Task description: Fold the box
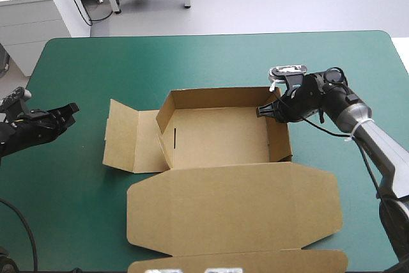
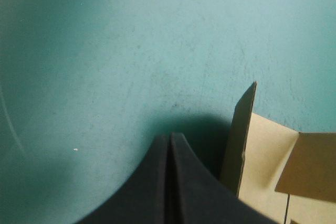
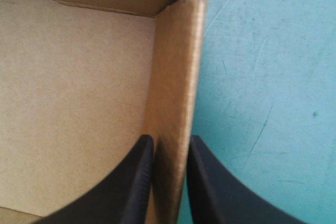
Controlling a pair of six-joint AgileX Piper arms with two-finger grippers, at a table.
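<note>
Your right gripper (image 1: 261,111) is on the box (image 1: 217,135). Its black fingers (image 3: 131,182) are loosely astride the right wall (image 3: 173,77), one inside the tray and one outside over the teal-green cover (image 1: 192,62), just short of the far right corner. From the wrist you get only a narrow band of board between them (how far down the wall they reach, you can't tell).

The box sits mid-table as an open tray, with the far wall and right wall up. The lid (image 1: 236,206) lies flat toward the near edge, and its nearest strip is cut off at the bottom of the high view. On the left, the side flap (image 1: 121,135) is splayed out on the cover. The left wall beside it leans, and its exact tilt is hard to read from above.

Your left gripper (image 1: 73,108) is pressed closed into one pointed arch, holding nothing. It is over bare cover near the table's left edge, well apart from the box. Its wrist view catches that flap and part of the box beyond it, at the lower right.
</note>
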